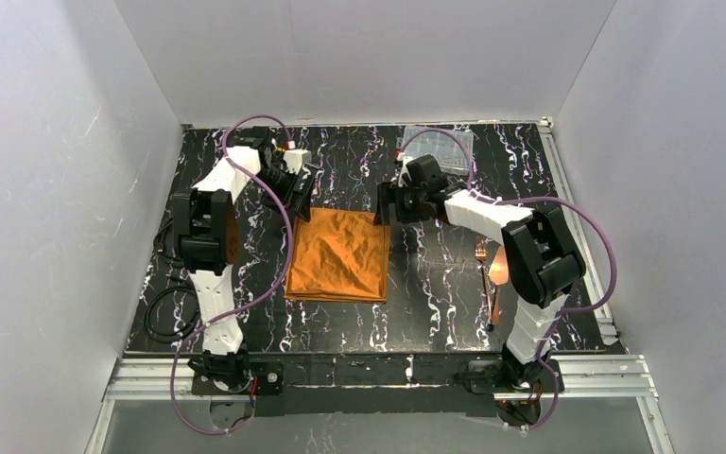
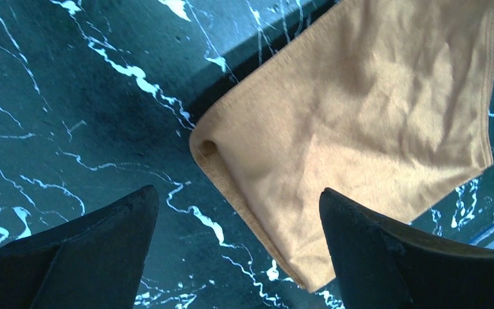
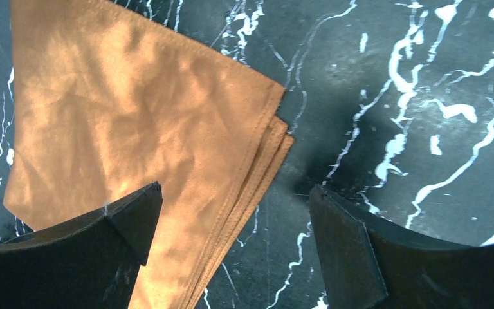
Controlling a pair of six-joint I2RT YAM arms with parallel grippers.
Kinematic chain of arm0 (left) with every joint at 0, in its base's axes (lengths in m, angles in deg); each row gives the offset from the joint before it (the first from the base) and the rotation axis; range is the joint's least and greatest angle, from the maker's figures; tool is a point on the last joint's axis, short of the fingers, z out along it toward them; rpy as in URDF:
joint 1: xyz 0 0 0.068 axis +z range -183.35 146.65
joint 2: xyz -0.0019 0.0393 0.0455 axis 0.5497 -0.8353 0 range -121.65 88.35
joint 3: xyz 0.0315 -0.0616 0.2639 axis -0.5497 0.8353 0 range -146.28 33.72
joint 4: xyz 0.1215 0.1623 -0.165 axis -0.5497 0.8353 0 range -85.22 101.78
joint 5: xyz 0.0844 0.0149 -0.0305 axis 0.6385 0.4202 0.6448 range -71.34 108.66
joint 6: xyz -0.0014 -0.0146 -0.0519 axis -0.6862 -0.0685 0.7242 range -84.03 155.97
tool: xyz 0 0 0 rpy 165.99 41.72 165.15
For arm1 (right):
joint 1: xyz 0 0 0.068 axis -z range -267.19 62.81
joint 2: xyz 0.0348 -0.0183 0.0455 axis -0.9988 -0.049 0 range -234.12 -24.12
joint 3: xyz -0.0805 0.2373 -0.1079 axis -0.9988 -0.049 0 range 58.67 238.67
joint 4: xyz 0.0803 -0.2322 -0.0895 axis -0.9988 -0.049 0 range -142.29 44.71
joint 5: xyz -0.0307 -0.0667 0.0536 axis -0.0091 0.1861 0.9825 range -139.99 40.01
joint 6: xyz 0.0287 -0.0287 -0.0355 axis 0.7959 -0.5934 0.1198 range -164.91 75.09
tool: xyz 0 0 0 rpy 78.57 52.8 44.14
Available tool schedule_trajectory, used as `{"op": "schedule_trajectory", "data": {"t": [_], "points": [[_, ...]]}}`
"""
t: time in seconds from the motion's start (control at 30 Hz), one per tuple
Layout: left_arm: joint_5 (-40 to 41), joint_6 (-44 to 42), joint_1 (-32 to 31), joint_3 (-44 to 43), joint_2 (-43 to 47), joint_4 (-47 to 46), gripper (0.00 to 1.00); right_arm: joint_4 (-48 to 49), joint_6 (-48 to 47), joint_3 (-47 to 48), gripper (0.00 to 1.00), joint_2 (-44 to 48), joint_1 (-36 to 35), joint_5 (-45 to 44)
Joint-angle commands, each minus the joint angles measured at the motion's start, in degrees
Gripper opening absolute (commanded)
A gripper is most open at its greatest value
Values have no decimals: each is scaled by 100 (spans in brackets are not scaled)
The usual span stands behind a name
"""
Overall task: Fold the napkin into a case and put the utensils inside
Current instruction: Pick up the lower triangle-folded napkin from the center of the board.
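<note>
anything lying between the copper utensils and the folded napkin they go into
Nothing visible does. The utensils lie at the right, partly under the right arm, and only bare table separates them from the napkin. The clear box sits at the far edge, off that path.

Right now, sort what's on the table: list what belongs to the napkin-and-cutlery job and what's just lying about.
For the job:
- folded rust-orange napkin, mid-table
- copper utensils, to its right, beside the right arm

Lying about:
- clear plastic compartment box, at the far edge
</note>
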Motion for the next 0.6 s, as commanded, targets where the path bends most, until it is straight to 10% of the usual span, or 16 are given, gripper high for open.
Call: {"op": "schedule_trajectory", "data": {"t": [0.0, 0.57], "points": [[99, 247, 24, -154, -287, -185, 92, -26, -133, 290, 91, 1, -235, -105], [-687, 236, 34, -186, -867, -210, 65, 600, 287, -28, 66, -212, -1077, 663]]}}
